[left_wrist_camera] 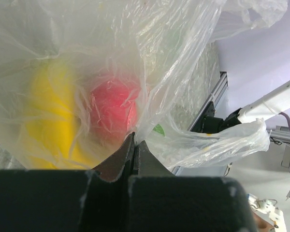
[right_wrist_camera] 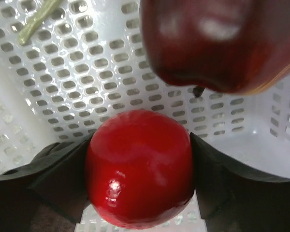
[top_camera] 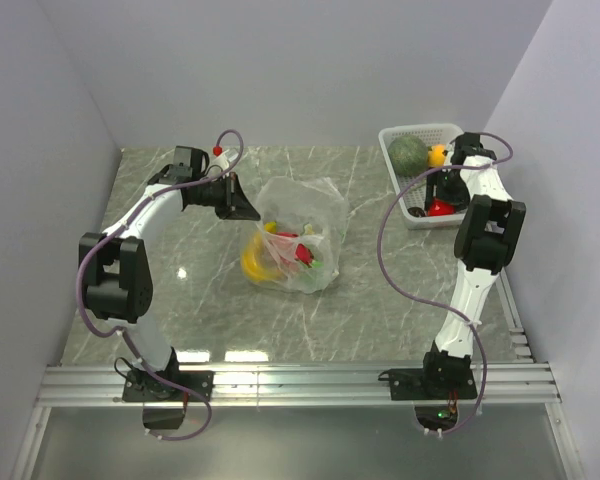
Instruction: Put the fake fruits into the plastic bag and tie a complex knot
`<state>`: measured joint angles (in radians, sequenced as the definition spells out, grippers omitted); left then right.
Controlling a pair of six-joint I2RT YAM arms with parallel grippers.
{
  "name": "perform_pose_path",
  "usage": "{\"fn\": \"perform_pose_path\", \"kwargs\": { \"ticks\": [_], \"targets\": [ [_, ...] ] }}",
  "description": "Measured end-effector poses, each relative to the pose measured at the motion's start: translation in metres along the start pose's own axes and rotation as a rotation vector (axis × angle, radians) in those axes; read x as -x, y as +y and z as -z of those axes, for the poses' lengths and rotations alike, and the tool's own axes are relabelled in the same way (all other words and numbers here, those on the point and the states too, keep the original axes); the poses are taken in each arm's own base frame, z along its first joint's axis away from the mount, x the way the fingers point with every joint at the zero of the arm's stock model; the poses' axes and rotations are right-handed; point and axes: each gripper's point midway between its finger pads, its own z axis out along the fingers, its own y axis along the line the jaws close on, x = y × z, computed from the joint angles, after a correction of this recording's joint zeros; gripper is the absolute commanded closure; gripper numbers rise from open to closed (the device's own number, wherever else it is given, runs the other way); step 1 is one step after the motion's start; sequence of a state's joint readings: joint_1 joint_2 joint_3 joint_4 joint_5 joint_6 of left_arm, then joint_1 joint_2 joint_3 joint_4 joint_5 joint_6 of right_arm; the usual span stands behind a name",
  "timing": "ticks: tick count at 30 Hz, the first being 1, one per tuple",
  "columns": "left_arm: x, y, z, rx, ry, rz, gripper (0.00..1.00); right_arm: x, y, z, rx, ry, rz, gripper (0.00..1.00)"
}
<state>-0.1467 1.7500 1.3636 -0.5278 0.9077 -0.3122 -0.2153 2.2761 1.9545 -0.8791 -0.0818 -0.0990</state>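
Right end effector (right_wrist_camera: 139, 170): fingers part-spread, clamped on both sides of a red ball (right_wrist_camera: 139, 162) inside the basket (right_wrist_camera: 63, 96).

Left end effector (left_wrist_camera: 134, 147): fingers pressed together on a fold of the bag (left_wrist_camera: 183, 58), which sits on the table (top_camera: 210, 310).

Judged step: ball extraction. Recommend a straight vertical lift, clear of the dark red fruit (right_wrist_camera: 217, 43) just beside it. The glossy surface may slip. The bag mouth should be held up for entry.

Bag contents: banana (left_wrist_camera: 53, 111), red piece (left_wrist_camera: 113, 108). The basket also holds a melon (top_camera: 408, 152) and an orange piece (top_camera: 437, 155).
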Motion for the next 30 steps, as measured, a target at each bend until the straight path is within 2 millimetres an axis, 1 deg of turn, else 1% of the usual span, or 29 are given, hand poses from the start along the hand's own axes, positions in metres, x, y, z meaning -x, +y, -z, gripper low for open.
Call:
{"fn": "perform_pose_path", "kwargs": {
  "ticks": [1, 2, 3, 5, 6, 7, 9, 10, 12, 13, 15, 16, 17, 18, 19, 20, 21, 22, 24, 25, 26, 28, 29, 30],
  "targets": [
    [0.0, 0.0, 0.0, 0.0, 0.0, 0.0, 1.0, 0.001, 0.0, 0.0, -0.002, -0.003, -0.001, 0.4],
    [0.0, 0.0, 0.0, 0.0, 0.0, 0.0, 1.0, 0.002, -0.001, 0.001, -0.004, -0.007, -0.001, 0.44],
    [0.0, 0.0, 0.0, 0.001, 0.0, 0.0, 1.0, 0.002, 0.0, 0.001, -0.004, -0.01, -0.002, 0.52],
    [0.0, 0.0, 0.0, 0.002, -0.001, 0.0, 1.0, -0.001, 0.0, 0.002, -0.002, -0.007, -0.001, 0.61],
    [0.0, 0.001, 0.0, 0.004, -0.001, 0.0, 1.0, -0.001, 0.001, 0.004, 0.001, -0.012, -0.002, 0.68],
    [0.0, 0.001, 0.0, 0.004, -0.002, 0.0, 1.0, -0.002, 0.002, 0.008, 0.009, -0.016, -0.001, 0.71],
    [0.0, 0.001, 0.0, 0.006, -0.002, 0.0, 1.0, 0.0, 0.007, 0.024, 0.03, -0.037, 0.002, 0.76],
    [0.0, 0.001, 0.0, 0.007, -0.002, 0.0, 1.0, 0.002, 0.01, 0.037, 0.048, -0.055, 0.006, 0.77],
    [0.001, 0.0, 0.0, 0.007, -0.003, -0.001, 1.0, 0.014, 0.02, 0.072, 0.096, -0.131, 0.019, 0.81],
    [0.002, 0.0, 0.001, 0.007, -0.003, -0.001, 0.99, 0.02, 0.028, 0.093, 0.133, -0.178, 0.032, 0.82],
    [0.003, -0.001, 0.001, 0.005, -0.006, 0.001, 1.0, 0.029, 0.046, 0.14, 0.21, -0.275, 0.075, 0.85],
    [0.003, -0.001, 0.001, 0.005, -0.006, 0.003, 1.0, 0.03, 0.053, 0.159, 0.239, -0.311, 0.092, 0.86],
    [0.003, -0.002, 0.001, 0.005, -0.006, 0.008, 1.0, 0.03, 0.064, 0.183, 0.276, -0.354, 0.121, 0.87],
    [0.003, -0.002, 0.001, 0.004, -0.006, 0.01, 1.0, 0.028, 0.076, 0.202, 0.313, -0.387, 0.153, 0.87],
    [0.003, -0.002, 0.001, 0.004, -0.006, 0.015, 1.0, 0.021, 0.091, 0.218, 0.354, -0.412, 0.19, 0.88],
    [0.003, -0.002, 0.001, 0.004, -0.006, 0.017, 1.0, 0.01, 0.11, 0.231, 0.4, -0.423, 0.234, 0.89],
    [0.003, -0.003, 0.001, 0.003, -0.006, 0.02, 1.0, -0.002, 0.129, 0.238, 0.444, -0.418, 0.277, 0.89],
    [0.003, -0.003, 0.001, 0.003, -0.006, 0.021, 1.0, -0.021, 0.152, 0.244, 0.493, -0.405, 0.329, 0.89],
    [0.003, -0.003, 0.001, 0.002, -0.006, 0.025, 1.0, -0.065, 0.203, 0.248, 0.592, -0.348, 0.446, 0.89],
    [0.003, -0.003, 0.001, 0.002, -0.006, 0.027, 1.0, -0.084, 0.221, 0.249, 0.629, -0.319, 0.491, 0.89],
    [0.003, -0.003, 0.001, 0.002, -0.006, 0.032, 1.0, -0.111, 0.247, 0.251, 0.677, -0.281, 0.562, 0.89],
    [0.003, -0.005, 0.001, -0.004, -0.004, 0.035, 1.0, -0.143, 0.277, 0.255, 0.728, -0.239, 0.656, 0.89],
    [0.003, -0.005, 0.001, -0.006, -0.004, 0.035, 0.99, -0.154, 0.289, 0.257, 0.738, -0.228, 0.693, 0.89],
    [0.003, -0.006, 0.001, -0.011, -0.002, 0.036, 1.0, -0.16, 0.299, 0.258, 0.747, -0.228, 0.72, 0.92]
  ]
}}
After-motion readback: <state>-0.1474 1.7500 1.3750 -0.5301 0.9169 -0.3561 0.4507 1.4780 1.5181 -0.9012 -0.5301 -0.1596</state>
